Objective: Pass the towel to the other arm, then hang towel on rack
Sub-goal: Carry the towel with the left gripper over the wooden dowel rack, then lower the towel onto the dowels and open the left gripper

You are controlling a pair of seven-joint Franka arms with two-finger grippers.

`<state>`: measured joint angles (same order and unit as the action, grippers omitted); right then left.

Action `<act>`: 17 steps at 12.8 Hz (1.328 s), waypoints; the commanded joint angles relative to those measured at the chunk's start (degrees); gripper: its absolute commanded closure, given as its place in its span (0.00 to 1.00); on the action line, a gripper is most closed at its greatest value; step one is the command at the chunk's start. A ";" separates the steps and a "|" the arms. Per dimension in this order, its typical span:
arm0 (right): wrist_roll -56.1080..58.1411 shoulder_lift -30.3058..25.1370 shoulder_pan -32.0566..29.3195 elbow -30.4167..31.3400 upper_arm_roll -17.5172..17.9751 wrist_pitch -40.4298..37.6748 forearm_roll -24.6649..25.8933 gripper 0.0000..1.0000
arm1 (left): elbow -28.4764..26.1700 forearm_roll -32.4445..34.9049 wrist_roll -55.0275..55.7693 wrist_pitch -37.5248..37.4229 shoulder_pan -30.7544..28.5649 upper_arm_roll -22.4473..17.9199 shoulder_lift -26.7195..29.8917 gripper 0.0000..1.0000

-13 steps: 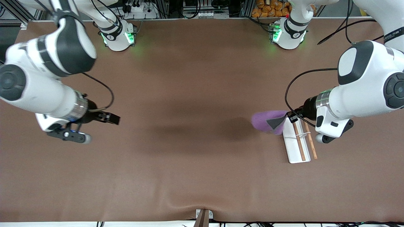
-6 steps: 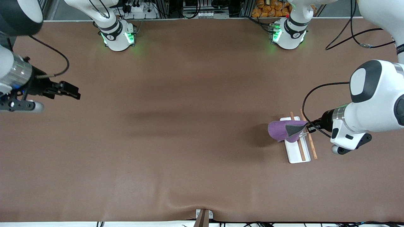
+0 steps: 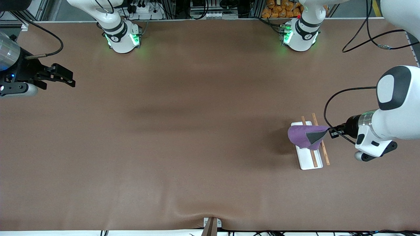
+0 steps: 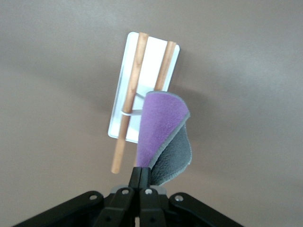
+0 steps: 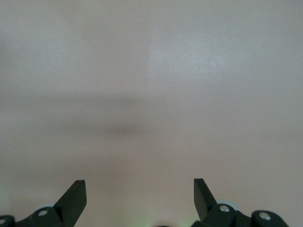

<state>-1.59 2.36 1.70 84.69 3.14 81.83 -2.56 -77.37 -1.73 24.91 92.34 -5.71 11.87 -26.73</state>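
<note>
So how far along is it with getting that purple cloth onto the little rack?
The handover looks done: the left gripper has its jaws shut on the towel, while the right gripper waits open and empty over the right arm's end of the table. In hand: the towel is held over the rack, covering part of its wooden rods. Left to do: drape it and let go.

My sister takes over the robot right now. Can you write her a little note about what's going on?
Left hand: shut on the towel, holding it over the rack.
Right hand: open, empty, waiting over the table at its own end.
Done: the left hand has the towel, so the pass looks done.
Left: drape the towel over the rack's rods, let go.
</note>
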 commanded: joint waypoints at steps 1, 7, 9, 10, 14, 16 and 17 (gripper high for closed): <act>1.07 -2.01 -0.30 0.92 0.11 -2.98 0.71 0.00 | -1.47 1.12 -6.17 -0.85 -4.03 0.61 1.33 1.00; 8.98 -1.83 -0.65 -1.19 -0.24 -6.94 3.97 0.00 | -1.82 1.03 -11.55 -0.85 -8.35 0.61 0.19 1.00; 8.89 -1.92 -1.43 -1.10 -2.25 -7.39 3.70 0.00 | -2.26 0.94 -11.47 -0.85 -8.44 0.61 -0.34 1.00; 8.89 -1.66 -3.35 -1.10 -2.26 -6.96 3.18 0.00 | -2.26 0.94 -11.47 -0.76 -8.44 0.61 -0.95 1.00; 0.40 -1.92 -4.08 -1.02 -1.91 -6.69 2.91 0.00 | -2.26 0.94 -11.12 -0.85 -8.88 0.61 -1.75 0.29; 0.19 -2.01 -4.16 -1.10 -2.17 -4.68 0.99 0.00 | -2.09 0.94 -11.38 -0.94 -8.79 0.70 -1.14 0.00; 0.19 -2.01 -4.43 -1.10 -2.17 -3.62 0.89 0.00 | -1.82 1.03 -11.29 -0.94 -8.62 0.79 -0.87 0.00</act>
<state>0.00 1.31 -2.19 83.51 0.77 76.85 -0.41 -79.60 -1.71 13.76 91.95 -14.19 12.02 -28.67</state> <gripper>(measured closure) 0.000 0.599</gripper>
